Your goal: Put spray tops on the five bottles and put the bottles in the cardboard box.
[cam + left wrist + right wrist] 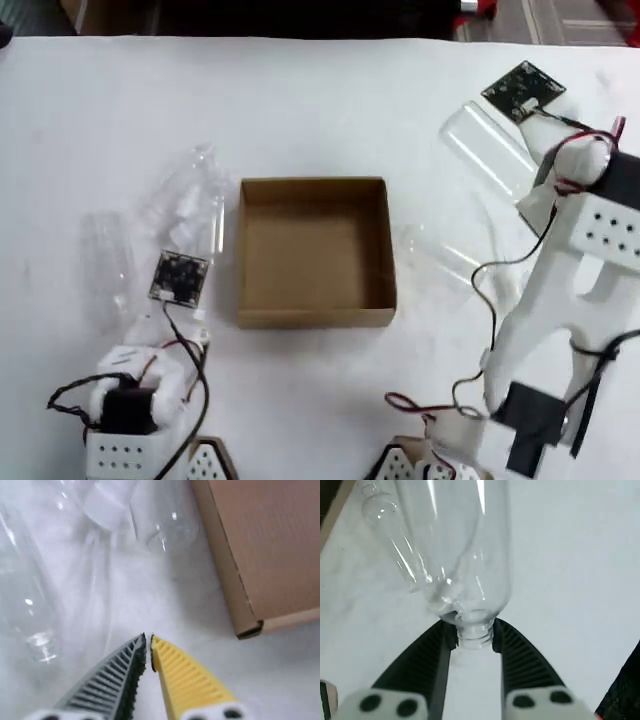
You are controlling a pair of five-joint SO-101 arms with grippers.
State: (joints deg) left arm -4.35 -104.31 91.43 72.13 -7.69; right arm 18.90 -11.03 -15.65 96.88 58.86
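Clear glossy plastic is recorded for each bottle [460,555], a matt brown finish for the cardboard box [315,317], a smooth white surface for the counter [300,100], and ribbed plastic for the left tool [148,642] and right tool [474,630].

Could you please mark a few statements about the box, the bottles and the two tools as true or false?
1. The cardboard box is empty. True.
2. The right tool grips a clear bottle at its neck. True.
3. The left tool holds a spray top. False: it is shut on nothing.
4. The gripped bottle carries a spray top. False: its neck is bare.
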